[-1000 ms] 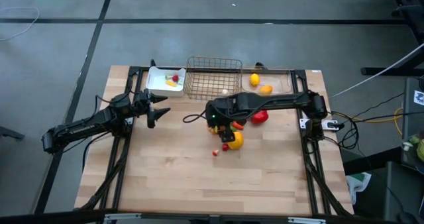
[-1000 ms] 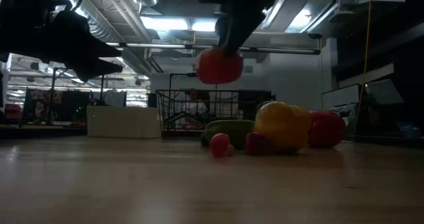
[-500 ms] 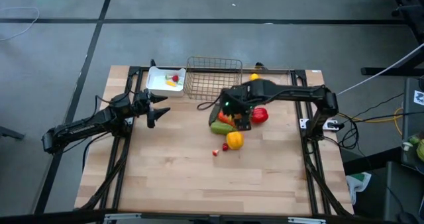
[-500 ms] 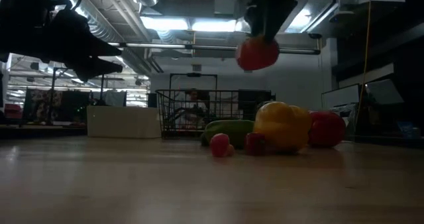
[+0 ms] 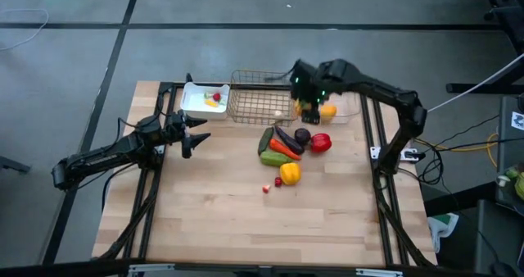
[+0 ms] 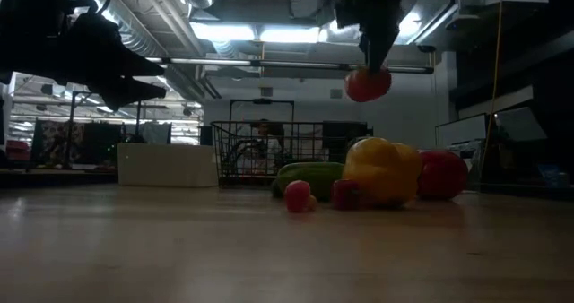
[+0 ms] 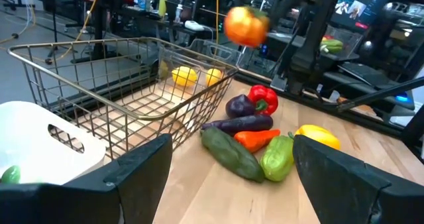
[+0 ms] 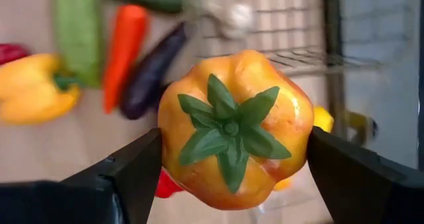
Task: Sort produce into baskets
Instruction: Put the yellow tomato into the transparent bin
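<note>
Over the clear plastic bin (image 5: 344, 105) at the table's far edge, the right gripper (image 5: 309, 106) had carried its clamped orange-red tomato (image 8: 235, 128) up from the pile; release probably followed; the left gripper (image 5: 195, 136) waited, splayed wide

Two dark, slim jointed arms, matte black housings, left arm (image 5: 106, 156) with thin black cable along it, right arm (image 5: 372, 87) showing small green indicator lights near the wrist, broad black tapering fingers (image 7: 142, 164), smooth flat faces

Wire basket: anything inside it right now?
The wire basket holds one small pale piece near its right corner; the rest shows bare mesh. The right gripper covers nothing inside.
</note>
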`<action>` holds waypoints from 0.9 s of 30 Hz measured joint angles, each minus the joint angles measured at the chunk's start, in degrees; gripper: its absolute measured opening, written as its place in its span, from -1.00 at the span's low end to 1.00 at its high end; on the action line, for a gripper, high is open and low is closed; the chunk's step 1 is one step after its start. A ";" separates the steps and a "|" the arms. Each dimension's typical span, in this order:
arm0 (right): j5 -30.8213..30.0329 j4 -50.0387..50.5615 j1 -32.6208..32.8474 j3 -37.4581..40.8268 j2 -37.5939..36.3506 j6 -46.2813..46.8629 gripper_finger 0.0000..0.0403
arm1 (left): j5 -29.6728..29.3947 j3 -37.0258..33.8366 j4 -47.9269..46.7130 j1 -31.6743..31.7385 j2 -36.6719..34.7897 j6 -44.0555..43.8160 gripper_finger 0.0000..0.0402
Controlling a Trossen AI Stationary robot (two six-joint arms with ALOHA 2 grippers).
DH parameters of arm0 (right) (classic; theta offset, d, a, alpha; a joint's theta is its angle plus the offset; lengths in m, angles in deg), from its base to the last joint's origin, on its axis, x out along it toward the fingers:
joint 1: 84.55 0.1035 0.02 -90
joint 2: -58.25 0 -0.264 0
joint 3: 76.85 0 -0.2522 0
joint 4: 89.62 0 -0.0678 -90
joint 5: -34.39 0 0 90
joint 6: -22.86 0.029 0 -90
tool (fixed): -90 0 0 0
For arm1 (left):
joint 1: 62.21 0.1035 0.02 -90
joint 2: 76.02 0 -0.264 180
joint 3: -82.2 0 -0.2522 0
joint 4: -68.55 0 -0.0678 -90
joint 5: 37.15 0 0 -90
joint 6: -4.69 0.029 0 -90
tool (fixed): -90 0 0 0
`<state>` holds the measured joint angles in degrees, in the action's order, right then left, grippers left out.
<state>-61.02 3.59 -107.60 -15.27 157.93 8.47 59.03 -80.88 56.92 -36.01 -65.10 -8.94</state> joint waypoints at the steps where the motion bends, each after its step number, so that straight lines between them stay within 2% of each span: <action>1: 0.03 -1.36 -1.72 0.86 -0.06 -0.82 0.65 | 0.00 0.00 -0.04 0.00 0.00 0.00 0.54; 5: 0.40 -4.69 -8.90 5.41 0.11 -2.54 0.65 | 0.00 0.00 -0.05 -0.01 0.00 0.05 0.54; 9: 0.56 -12.12 -15.10 10.91 0.13 -2.62 0.65 | 0.00 0.00 -0.16 0.00 0.00 0.48 0.54; 13: 4.66 -17.29 -19.15 15.74 0.11 -2.49 0.65 | 0.02 0.00 -0.22 -0.02 0.00 0.48 0.54; 17: 6.48 -21.22 -20.24 20.69 0.11 -1.63 0.65 | 0.00 0.00 -0.22 -0.01 0.00 0.51 0.54; 27: 6.57 -29.88 -20.07 30.38 0.13 -0.87 0.65 | 0.01 0.00 -0.21 -0.02 0.00 0.74 0.54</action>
<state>-54.45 -26.29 -127.66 15.11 158.06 7.60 59.04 -80.88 56.71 -36.03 -65.10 -8.20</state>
